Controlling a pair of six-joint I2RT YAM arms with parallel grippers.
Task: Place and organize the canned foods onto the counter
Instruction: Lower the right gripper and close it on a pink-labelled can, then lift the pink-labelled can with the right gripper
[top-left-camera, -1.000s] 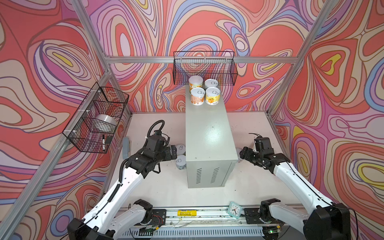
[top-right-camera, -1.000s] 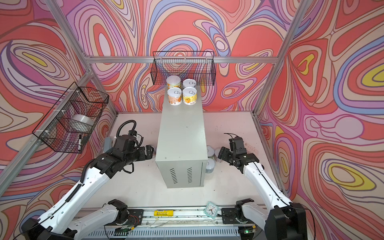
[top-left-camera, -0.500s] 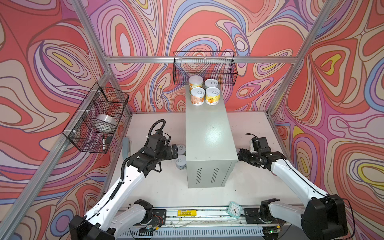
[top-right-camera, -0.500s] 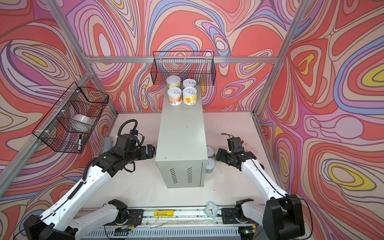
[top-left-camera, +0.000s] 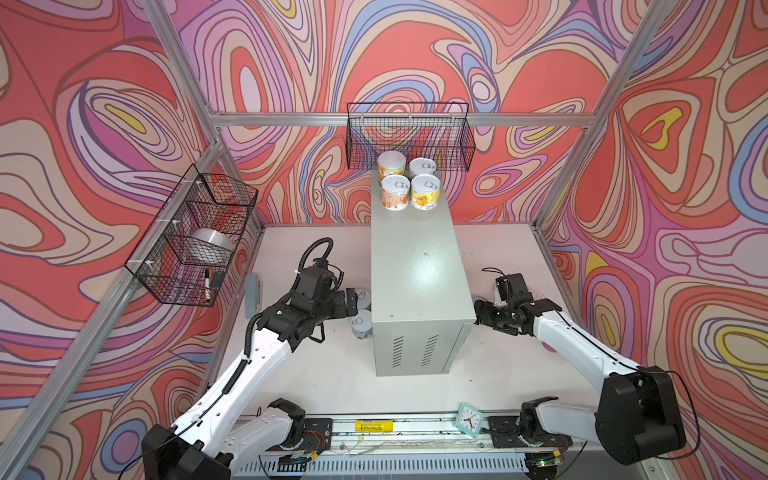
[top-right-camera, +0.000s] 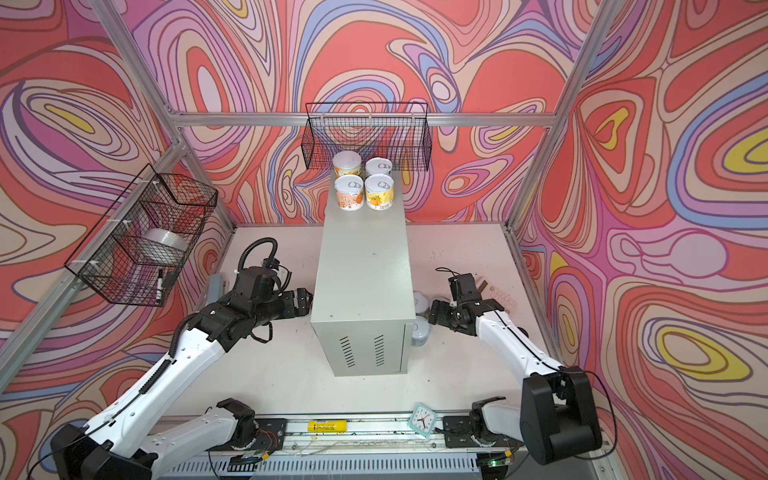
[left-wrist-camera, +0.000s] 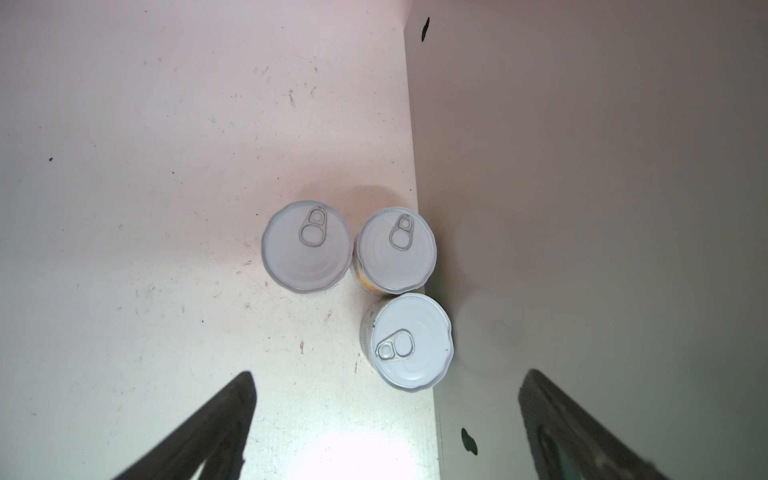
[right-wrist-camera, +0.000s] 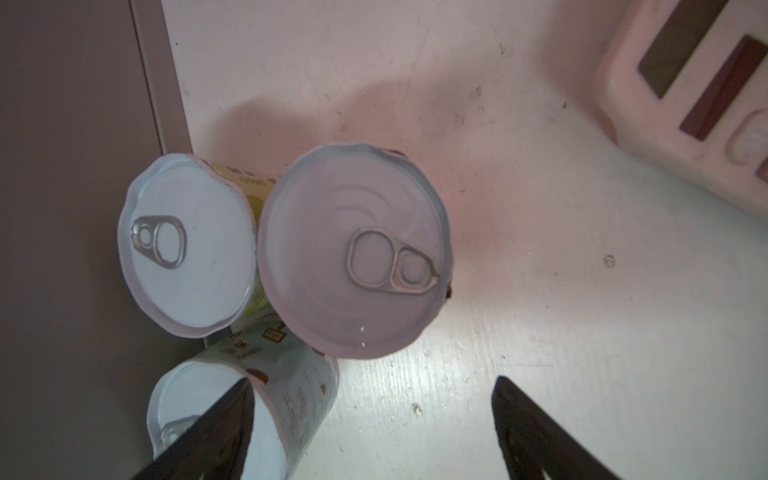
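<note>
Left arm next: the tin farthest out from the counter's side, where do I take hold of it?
Take the outer tin across its side wall, below the lid rim, coming straight down with the open left gripper. It stands upright, and a neighbour tin sits close on its counter side, so put the fingers on the two free sides.

The scene is brightly lit from above. Glare is seen on the table (left-wrist-camera: 353, 453) in the wrist views; the jaws are blurred.
</note>
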